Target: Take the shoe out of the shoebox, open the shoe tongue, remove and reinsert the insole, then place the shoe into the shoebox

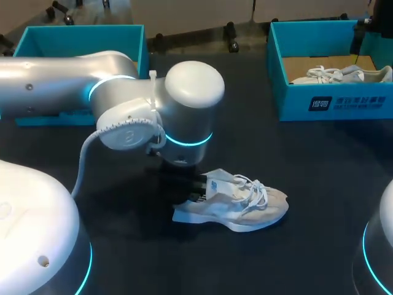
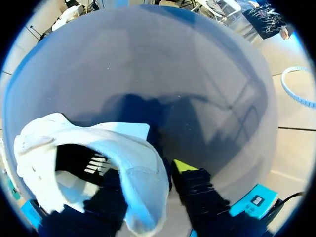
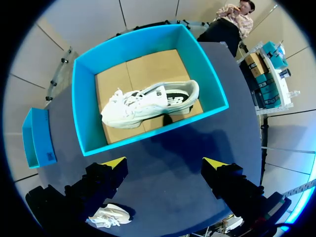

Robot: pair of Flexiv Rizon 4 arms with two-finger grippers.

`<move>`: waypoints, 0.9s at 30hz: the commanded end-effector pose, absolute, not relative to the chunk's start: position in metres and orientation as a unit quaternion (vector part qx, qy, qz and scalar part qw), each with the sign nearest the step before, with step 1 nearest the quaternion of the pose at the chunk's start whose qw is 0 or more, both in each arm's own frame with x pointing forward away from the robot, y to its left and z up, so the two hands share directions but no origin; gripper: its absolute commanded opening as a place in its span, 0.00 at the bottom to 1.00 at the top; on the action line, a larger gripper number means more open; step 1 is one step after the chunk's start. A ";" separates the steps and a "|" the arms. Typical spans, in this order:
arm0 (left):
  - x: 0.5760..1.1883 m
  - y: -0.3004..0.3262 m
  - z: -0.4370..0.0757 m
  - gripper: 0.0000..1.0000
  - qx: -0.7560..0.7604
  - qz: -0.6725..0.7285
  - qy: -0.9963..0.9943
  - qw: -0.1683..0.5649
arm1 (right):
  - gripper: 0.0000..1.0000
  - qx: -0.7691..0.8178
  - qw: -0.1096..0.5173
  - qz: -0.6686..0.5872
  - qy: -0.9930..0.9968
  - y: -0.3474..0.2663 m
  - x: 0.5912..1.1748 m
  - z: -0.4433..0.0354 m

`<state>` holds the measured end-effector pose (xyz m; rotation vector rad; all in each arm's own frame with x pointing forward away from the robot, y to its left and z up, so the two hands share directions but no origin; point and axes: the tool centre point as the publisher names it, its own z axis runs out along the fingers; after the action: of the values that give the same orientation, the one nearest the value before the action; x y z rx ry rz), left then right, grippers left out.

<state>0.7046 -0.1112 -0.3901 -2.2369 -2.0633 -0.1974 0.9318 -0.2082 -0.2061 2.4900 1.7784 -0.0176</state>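
At the middle of the desk (image 1: 295, 160) the shoe (image 1: 245, 206) lies on its sole, toe toward my right, well apart from the shoebox (image 1: 334, 101) at the far right corner. My left arm (image 1: 61, 80) reaches over its heel. From the left wrist I see the left fingers (image 2: 183, 166) pinching the white heel collar of the shoe (image 2: 138, 163), one inside the opening, one outside. My right fingers (image 3: 114, 164) are spread wide, hovering high above the desk near the shoebox (image 3: 84, 113), which holds a second shoe (image 3: 148, 103). A teal open box sits at the far left corner.
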 end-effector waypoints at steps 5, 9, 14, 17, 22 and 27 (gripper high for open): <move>0.694 -0.095 -0.350 1.00 -0.739 -0.015 -0.674 0.019 | 1.00 0.813 0.041 -0.005 0.581 -0.208 0.931 -0.206; 0.689 -0.089 -0.325 1.00 -0.729 0.015 -0.684 0.012 | 1.00 0.813 0.041 -0.005 0.581 -0.208 0.931 -0.206; 0.688 -0.077 -0.293 1.00 -0.677 0.077 -0.731 0.030 | 1.00 0.813 0.041 -0.005 0.581 -0.208 0.931 -0.206; 0.688 -0.068 -0.278 1.00 -0.634 0.124 -0.762 0.047 | 1.00 0.813 0.041 -0.005 0.581 -0.208 0.931 -0.206; 0.680 -0.048 -0.263 1.00 -0.566 0.185 -0.800 0.074 | 1.00 0.813 0.041 -0.005 0.581 -0.208 0.931 -0.206; 0.681 -0.033 -0.265 1.00 -0.490 0.215 -0.834 0.133 | 1.00 0.813 0.041 -0.005 0.581 -0.208 0.931 -0.206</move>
<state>0.6781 -0.0522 -0.2621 -1.6740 -2.3587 0.4329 0.9318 -0.2082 -0.2061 2.4901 1.7784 -0.0175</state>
